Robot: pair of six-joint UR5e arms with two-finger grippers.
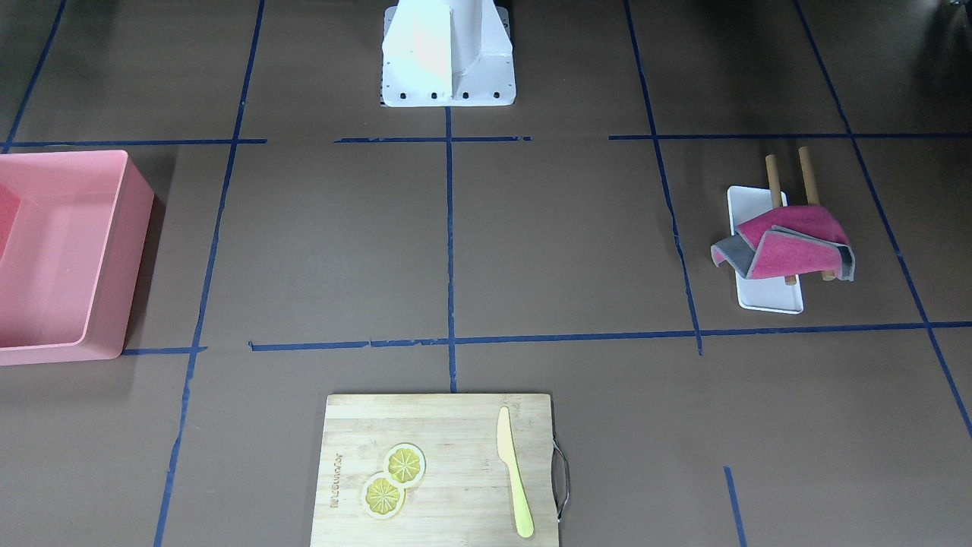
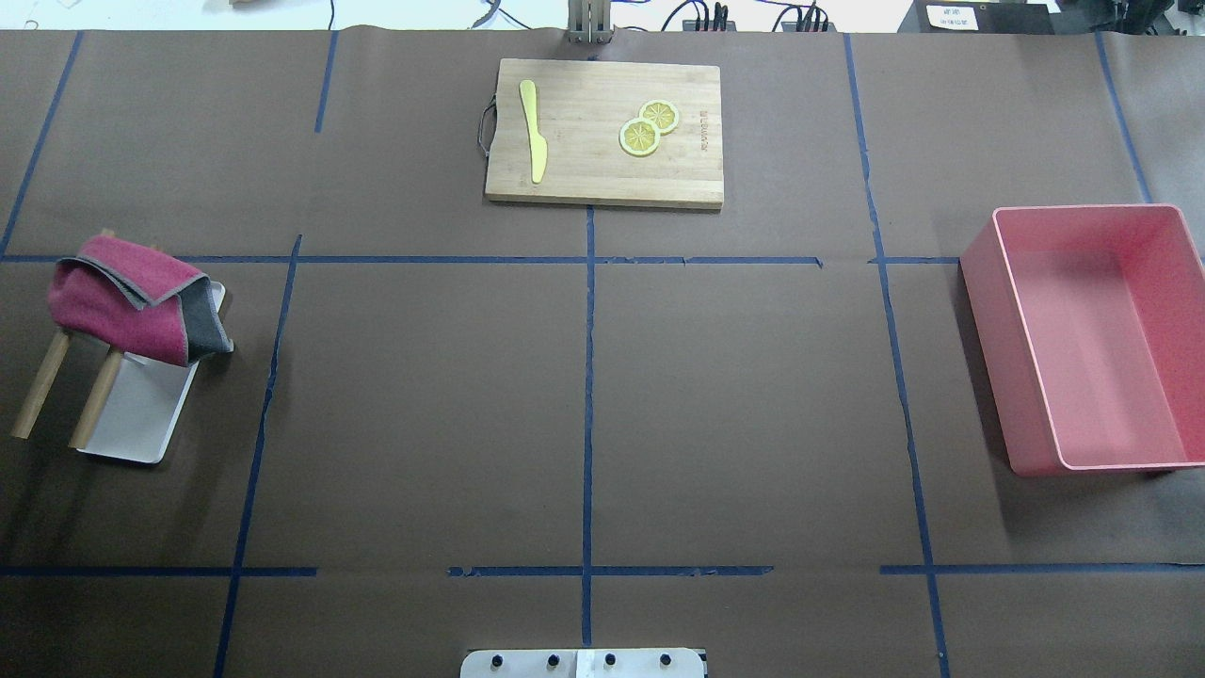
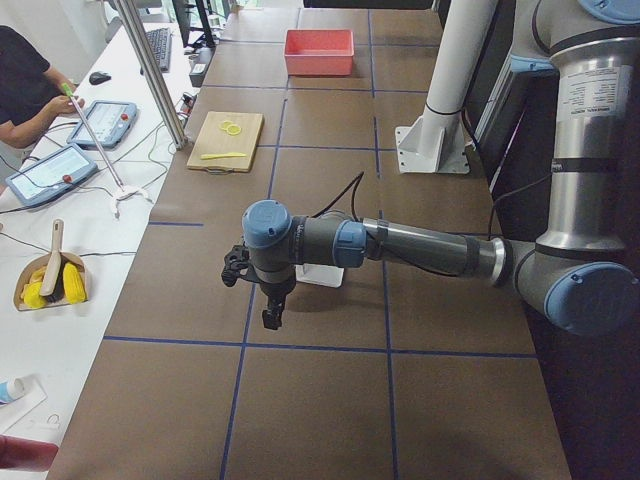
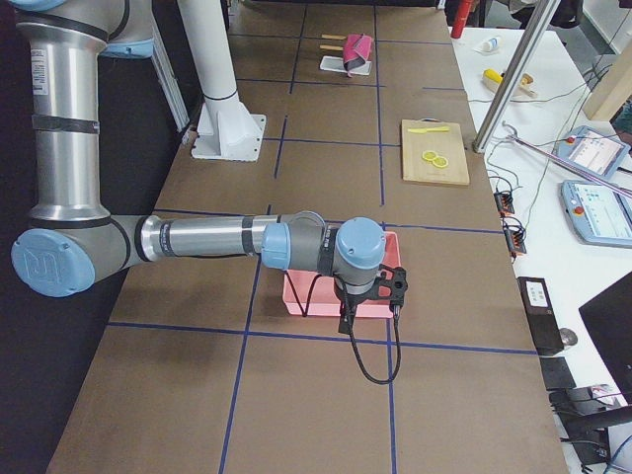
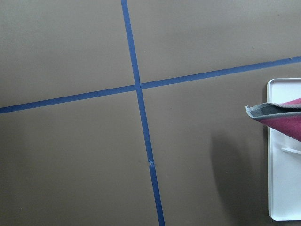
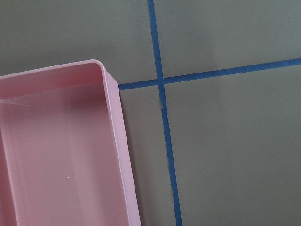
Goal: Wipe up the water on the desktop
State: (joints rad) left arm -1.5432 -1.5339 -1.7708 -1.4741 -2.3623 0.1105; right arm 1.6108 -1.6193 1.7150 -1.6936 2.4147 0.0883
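Observation:
The desktop (image 2: 424, 405) is a dark-brown surface marked by blue tape lines; I see no water on it. A pink and grey cloth (image 2: 132, 299) hangs over two wooden rods (image 2: 42, 386) above a white tray (image 2: 141, 424) at the robot's left; it also shows in the front view (image 1: 786, 243) and the left wrist view (image 5: 282, 115). My left gripper (image 3: 270, 315) hangs above the desktop beside the tray. My right gripper (image 4: 370, 314) hangs beside the pink bin (image 4: 306, 296). I cannot tell whether either gripper is open or shut.
The pink bin (image 2: 988, 377) stands at the robot's right, and its corner shows in the right wrist view (image 6: 117, 141). A bamboo cutting board (image 2: 602, 179) with a yellow knife (image 2: 534, 132) and two lemon slices (image 2: 648, 127) lies at the far middle. An operator (image 3: 25, 85) sits beside the table.

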